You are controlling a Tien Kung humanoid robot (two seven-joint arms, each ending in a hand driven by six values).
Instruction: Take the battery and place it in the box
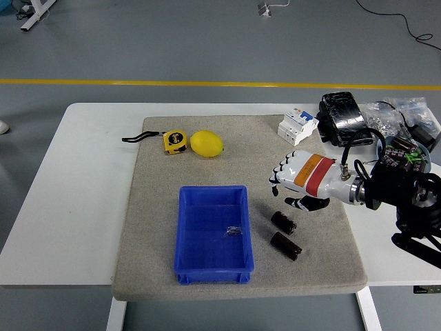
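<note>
White table [76, 207] w/ grey felt mat [317, 262] on top. Grey floor [172, 41] beyond, crossed by yellow line [138, 83]. Black cable [406, 24] top right; white furniture leg [34, 14] top left.

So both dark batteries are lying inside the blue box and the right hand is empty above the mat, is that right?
Not quite. In the head view both batteries lie on the mat, right of the blue box, not inside it. The right hand is indeed empty above the mat.

A rough, matt grey felt-like mat [96, 227] is seen beneath a glossy blue plastic box [212, 236]. The right hand [300, 182] is cased in smooth white plastic.
</note>
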